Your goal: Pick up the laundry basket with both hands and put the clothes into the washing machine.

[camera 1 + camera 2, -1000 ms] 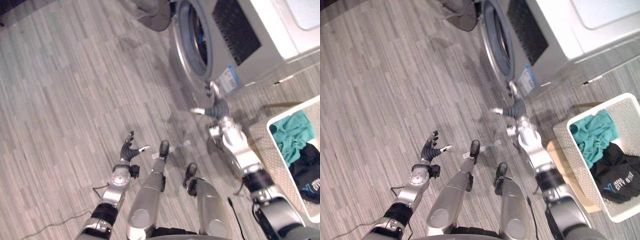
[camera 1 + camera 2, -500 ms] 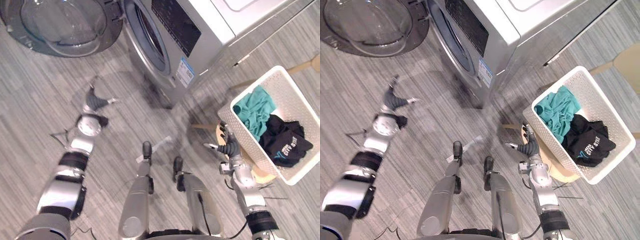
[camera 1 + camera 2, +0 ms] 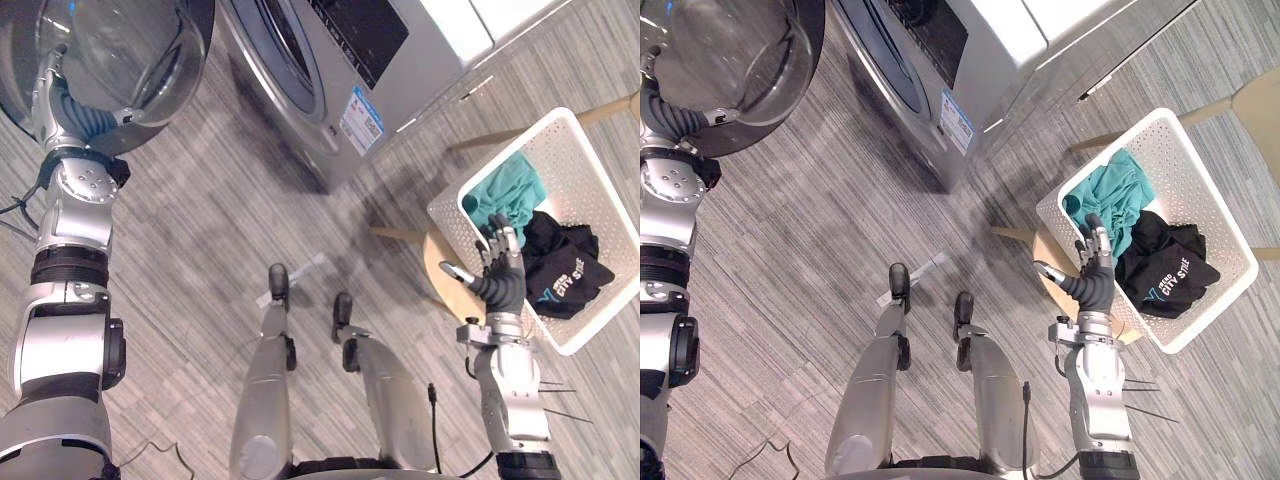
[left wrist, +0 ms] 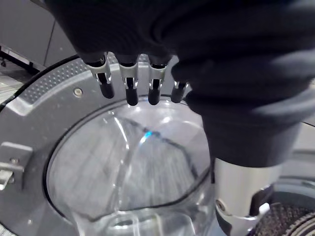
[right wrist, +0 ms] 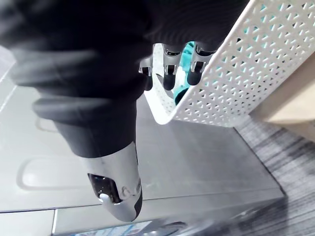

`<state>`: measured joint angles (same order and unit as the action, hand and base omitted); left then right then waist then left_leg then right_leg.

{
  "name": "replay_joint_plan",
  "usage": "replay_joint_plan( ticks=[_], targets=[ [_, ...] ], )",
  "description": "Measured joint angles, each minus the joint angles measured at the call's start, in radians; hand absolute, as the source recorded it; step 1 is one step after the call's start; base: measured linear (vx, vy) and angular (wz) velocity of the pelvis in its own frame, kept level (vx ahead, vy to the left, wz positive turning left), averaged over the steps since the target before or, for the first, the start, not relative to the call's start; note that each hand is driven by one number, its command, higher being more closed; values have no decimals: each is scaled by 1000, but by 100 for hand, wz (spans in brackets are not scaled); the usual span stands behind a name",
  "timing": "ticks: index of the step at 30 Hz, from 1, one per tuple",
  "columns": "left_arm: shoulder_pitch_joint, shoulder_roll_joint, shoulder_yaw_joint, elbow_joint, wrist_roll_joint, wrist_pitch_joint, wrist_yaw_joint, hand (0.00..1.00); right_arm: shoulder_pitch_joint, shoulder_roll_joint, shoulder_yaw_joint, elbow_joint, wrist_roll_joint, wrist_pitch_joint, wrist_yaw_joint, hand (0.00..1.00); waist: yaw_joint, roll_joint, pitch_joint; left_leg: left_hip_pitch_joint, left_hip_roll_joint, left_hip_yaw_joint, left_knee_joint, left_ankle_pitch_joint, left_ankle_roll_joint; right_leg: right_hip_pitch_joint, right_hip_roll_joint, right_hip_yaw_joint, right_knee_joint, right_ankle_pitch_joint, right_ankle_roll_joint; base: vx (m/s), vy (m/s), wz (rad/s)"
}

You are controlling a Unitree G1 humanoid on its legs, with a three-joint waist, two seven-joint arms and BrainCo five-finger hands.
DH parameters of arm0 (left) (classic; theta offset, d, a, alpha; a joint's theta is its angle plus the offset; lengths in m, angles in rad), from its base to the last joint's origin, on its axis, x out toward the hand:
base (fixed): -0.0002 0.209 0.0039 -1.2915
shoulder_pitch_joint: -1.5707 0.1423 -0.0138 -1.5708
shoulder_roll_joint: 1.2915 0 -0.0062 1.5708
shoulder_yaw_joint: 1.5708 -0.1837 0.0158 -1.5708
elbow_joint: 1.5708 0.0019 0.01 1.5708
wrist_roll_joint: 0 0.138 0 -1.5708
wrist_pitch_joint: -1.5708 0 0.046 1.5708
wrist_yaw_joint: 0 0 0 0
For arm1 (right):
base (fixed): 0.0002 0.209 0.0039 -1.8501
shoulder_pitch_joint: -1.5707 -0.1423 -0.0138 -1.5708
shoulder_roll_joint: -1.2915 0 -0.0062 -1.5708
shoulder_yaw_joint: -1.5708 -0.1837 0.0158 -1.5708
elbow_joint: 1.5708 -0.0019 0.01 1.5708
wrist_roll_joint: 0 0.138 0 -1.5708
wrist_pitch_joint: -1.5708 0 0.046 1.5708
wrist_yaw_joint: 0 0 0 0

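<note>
Left eye view had the washing machine at the top, its round glass door swung wide, presumably so clothes could go straight in. The white laundry basket sat on a wooden stool to the robot's right, likely raised for an easier lift, with a teal garment and a black garment inside. The right hand stood at the basket's near wall, fingers straight and spread, gripping nothing. The left hand was well apart, up at the door. Closer in, the right wrist view put the fingertips just at the basket's rim. The left wrist view showed relaxed fingers over the door's glass; whether they touched it I could not tell.
</note>
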<state>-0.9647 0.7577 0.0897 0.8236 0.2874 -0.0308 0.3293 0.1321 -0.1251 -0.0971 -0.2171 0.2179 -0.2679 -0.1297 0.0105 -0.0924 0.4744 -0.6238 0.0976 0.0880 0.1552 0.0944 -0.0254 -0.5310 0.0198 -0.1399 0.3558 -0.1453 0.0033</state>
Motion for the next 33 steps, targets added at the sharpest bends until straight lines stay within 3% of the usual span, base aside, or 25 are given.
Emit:
replay_joint_plan(
  ticks=[4, 7, 14, 19, 22, 26, 30, 33],
  targets=[
    [-6, -10, 38, 0, 0, 7, -1, 0, 23, 0, -11, -39, 9, 0, 1, 0, 2, -6, 3, -45, 42, 48, 79, -49, 11, -1, 13, -9, -10, 11, -2, -2, 16, -4],
    [-19, -11, 82, 1, 0, 30, -2, 0, 27, 0, -12, -50, 12, 0, 2, 0, 5, -29, 14, -54, 52, 52, 107, -49, 11, 0, 17, -13, -10, 11, -2, 0, 0, 0],
    [-25, -36, 102, 1, -1, 41, -3, 0, 55, 0, -35, -133, 26, -1, 6, 0, 8, -30, 14, -51, 74, 66, 132, -53, 6, 15, 33, -21, -10, 11, -2, 3, -9, -1],
    [-4, -102, 85, -28, -12, 45, -2, 0, 55, -1, -47, -134, 28, -1, 4, 0, 18, -29, 14, -3, 75, 86, 117, -53, 6, 44, 31, -11, -6, 10, -2, -19, -8, -10],
    [144, -197, 69, -182, -35, 18, 2, 0, 54, 1, -43, -135, 24, 0, -1, 0, 18, -28, 14, 59, 63, 97, 95, -48, 2, 89, 19, -9, -6, 6, -8, -2, 8, -3],
    [460, -411, 60, -342, -96, -26, 0, 0, 58, 15, -50, -133, -48, 3, -27, 0, 18, -16, -15, 158, 33, 121, 58, -52, 4, 160, -9, -1, -3, -28, -22, 5, 4, -5],
    [772, -548, -1, -333, -128, -35, -35, 0, 33, 38, -66, -28, -125, 16, -46, 0, 26, 4, -64, 249, 30, 217, 59, -93, 8, 191, -17, 94, 2, -49, -10, 23, 36, -61],
    [934, -605, -8, -245, -138, -44, -71, 0, 6, 36, -93, 118, -162, 53, -60, 0, 1, 51, -117, 298, 49, 297, 109, -163, 22, 216, -29, 129, -3, -68, 7, 50, 85, -99]
  ],
)
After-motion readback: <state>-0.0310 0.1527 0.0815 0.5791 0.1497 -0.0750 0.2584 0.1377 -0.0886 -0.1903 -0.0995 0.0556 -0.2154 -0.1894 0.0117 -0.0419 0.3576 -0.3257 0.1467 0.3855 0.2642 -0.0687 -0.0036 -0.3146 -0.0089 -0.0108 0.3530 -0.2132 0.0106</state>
